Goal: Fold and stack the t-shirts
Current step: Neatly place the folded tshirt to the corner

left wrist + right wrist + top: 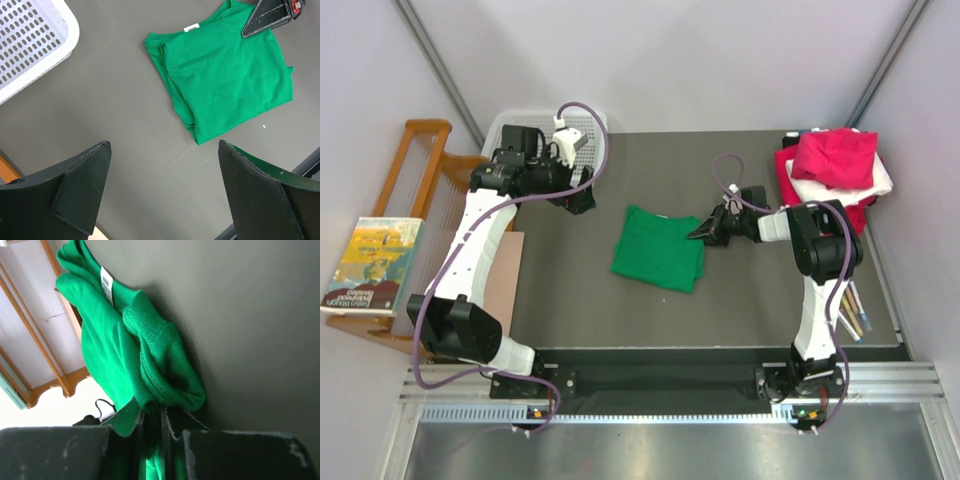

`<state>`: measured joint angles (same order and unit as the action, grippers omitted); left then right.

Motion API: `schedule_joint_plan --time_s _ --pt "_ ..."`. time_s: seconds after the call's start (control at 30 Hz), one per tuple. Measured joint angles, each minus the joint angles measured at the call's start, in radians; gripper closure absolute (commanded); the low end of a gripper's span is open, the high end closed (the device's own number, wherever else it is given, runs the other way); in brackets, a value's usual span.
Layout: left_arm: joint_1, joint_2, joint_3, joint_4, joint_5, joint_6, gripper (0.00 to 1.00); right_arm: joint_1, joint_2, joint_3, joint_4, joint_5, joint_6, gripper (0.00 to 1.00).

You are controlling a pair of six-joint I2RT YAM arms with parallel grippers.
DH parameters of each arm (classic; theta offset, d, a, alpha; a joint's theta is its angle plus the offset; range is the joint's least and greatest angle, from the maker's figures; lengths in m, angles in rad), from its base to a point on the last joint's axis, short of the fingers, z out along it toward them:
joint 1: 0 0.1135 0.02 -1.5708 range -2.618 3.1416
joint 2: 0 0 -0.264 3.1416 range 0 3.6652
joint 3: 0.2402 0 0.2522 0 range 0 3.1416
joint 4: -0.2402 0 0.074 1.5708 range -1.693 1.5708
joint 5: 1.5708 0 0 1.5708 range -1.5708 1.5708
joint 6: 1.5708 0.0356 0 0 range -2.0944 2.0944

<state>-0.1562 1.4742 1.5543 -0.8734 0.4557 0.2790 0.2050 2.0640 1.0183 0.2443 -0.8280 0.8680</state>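
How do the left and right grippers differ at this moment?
The left gripper stands wide open with nothing between its fingers; the right gripper is shut on the green t-shirt's edge. The left hangs above the table near the white basket, clear of the shirt; the right is low at the shirt's corner. Both have black fingers.

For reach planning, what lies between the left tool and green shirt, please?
Only bare tabletop separates left tool from green shirt, per the left wrist view.
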Motion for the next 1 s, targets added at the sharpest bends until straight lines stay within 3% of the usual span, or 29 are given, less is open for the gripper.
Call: schedule_joint_plan --time_s 0.1,0.2,0.33,0.43,0.5,0.63,0.87,1.0 --pt "0.0 0.0 0.0 0.0 0.0 0.0 0.08 0.01 0.0 0.078 -0.1 0.004 -0.005 1.0" --pt "0.0 0.0 -0.001 0.0 0.0 0.0 0.08 0.015 0.013 0.286 -0.255 0.004 -0.019 1.0" --pt "0.0 0.0 -0.01 0.001 -0.001 0.0 0.08 0.0 0.101 0.751 -0.402 -0.006 -0.009 1.0" --pt "0.0 -0.002 -0.02 0.002 -0.005 0.0 0.07 -0.057 0.186 1.094 -0.409 -0.012 0.06 1.0" --pt "0.0 -0.006 -0.03 0.0 -0.012 0.001 0.07 -0.127 0.212 1.222 -0.367 -0.011 0.129 1.0" --pt "0.0 -0.021 -0.04 0.0 -0.027 0.005 0.07 -0.304 0.193 1.208 -0.267 0.006 0.233 1.0" --pt "0.0 -0.034 -0.047 0.002 -0.026 0.007 0.07 -0.625 -0.069 0.632 -0.128 0.174 0.326 1.0" --pt "0.0 -0.034 -0.047 0.003 -0.02 0.004 0.07 -0.693 -0.103 0.601 -0.108 0.189 0.354 1.0"
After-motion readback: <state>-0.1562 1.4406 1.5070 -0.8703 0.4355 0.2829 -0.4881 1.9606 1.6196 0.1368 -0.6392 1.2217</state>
